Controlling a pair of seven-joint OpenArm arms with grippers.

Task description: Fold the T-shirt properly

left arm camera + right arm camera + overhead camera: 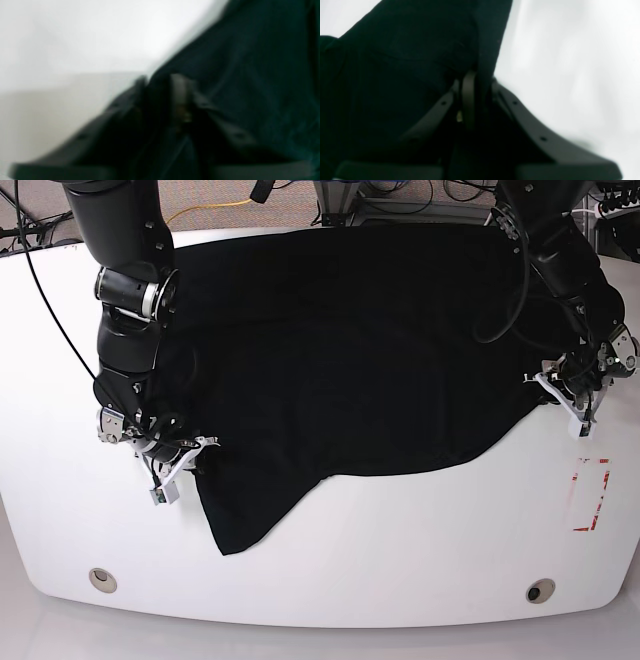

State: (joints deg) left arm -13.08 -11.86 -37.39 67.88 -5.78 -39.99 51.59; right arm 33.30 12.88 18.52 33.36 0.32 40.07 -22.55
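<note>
The black T-shirt [350, 350] lies spread across the white table [400, 560], with a loose corner hanging toward the front left. Its print is hidden and only plain black cloth shows. My right gripper [190, 452], on the left of the base view, is shut on the shirt's left edge. In the right wrist view its jaws [475, 80] pinch a fold of the cloth [382, 75]. My left gripper [556, 383] is closing on the shirt's right edge. In the blurred left wrist view it [162, 80] closes on the black cloth [250, 62].
A red-outlined rectangle [590, 495] is marked on the table at the right. Two round holes [100, 578] [540, 591] sit near the front edge. Cables [230, 200] and equipment stand behind the table's far edge.
</note>
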